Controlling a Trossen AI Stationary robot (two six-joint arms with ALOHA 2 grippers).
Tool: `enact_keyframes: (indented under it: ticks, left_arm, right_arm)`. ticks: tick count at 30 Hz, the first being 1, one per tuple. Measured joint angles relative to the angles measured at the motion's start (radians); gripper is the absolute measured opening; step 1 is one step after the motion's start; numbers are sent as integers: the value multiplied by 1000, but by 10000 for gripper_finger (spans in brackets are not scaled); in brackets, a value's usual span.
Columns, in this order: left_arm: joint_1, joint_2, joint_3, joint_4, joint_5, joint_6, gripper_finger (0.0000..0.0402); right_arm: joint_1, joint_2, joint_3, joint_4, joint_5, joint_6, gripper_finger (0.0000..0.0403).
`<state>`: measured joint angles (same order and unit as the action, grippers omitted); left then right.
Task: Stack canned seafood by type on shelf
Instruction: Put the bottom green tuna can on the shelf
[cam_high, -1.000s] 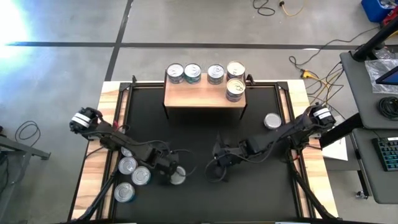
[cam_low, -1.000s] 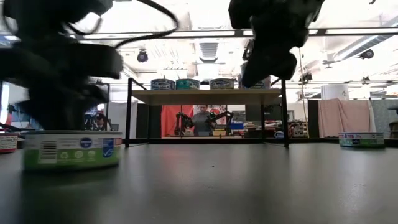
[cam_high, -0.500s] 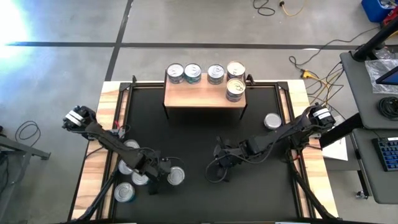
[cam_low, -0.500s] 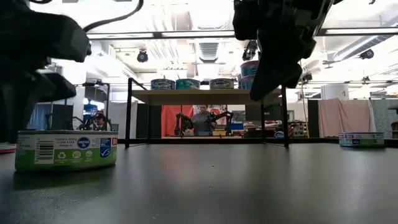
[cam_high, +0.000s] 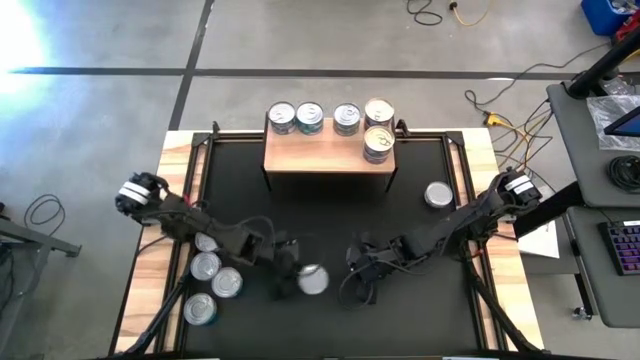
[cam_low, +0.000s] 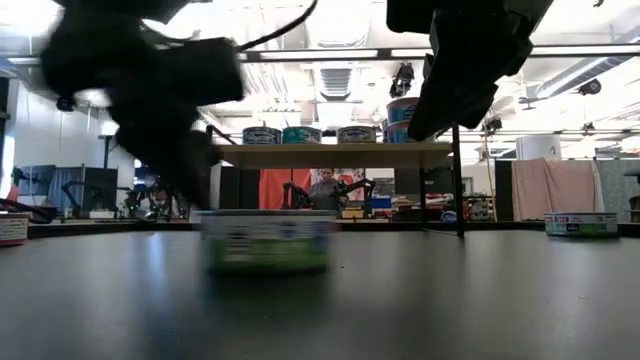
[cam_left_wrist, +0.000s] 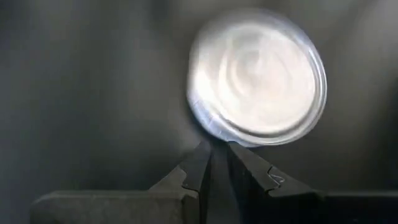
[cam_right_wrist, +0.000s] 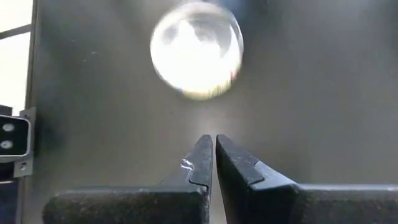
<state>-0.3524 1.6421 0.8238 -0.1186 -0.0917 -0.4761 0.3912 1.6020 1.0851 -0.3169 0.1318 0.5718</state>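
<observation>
low view | tin label blurred, unreadable | shelf tins unreadable

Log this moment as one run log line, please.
left gripper: shut, tips against loose tin mid-mat | right gripper: shut, facing same tin | shelf: more than five tins

No text on any tin is legible.

Overhead camera looks straight down, low one level across the mat, wrist cameras close above it.
</observation>
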Motion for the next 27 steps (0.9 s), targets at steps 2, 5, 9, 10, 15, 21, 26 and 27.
enact_keyframes:
  ticks: [2, 5, 9, 10, 15, 21, 26, 27]
  left_arm:
    - [72, -1, 1, 85, -2, 23, 39]
    - [155, -7, 23, 102, -11, 35, 39]
    - [169, -45, 68, -22, 7, 89, 39]
    - [160, -55, 78, -60, 8, 96, 39]
    - [91, -71, 90, -180, 60, 79, 39]
    - [13, -23, 81, -108, 54, 20, 39]
    - [-3, 88, 81, 98, 65, -4, 39]
    - [-2, 111, 81, 140, 77, -4, 39]
  right_arm:
    - [0, 8, 0, 5, 0, -7, 13]
    - [-1, 28, 0, 4, -12, -7, 17]
    - [2, 51, 0, -4, -73, -5, 57]
    - [4, 55, 0, -11, -79, -5, 73]
    - [11, 100, -1, -63, -72, -7, 159]
    - [10, 196, -1, -15, -54, 4, 215]
    - [22, 227, 39, 25, -57, 71, 226]
    - [24, 227, 51, 29, -61, 67, 227]
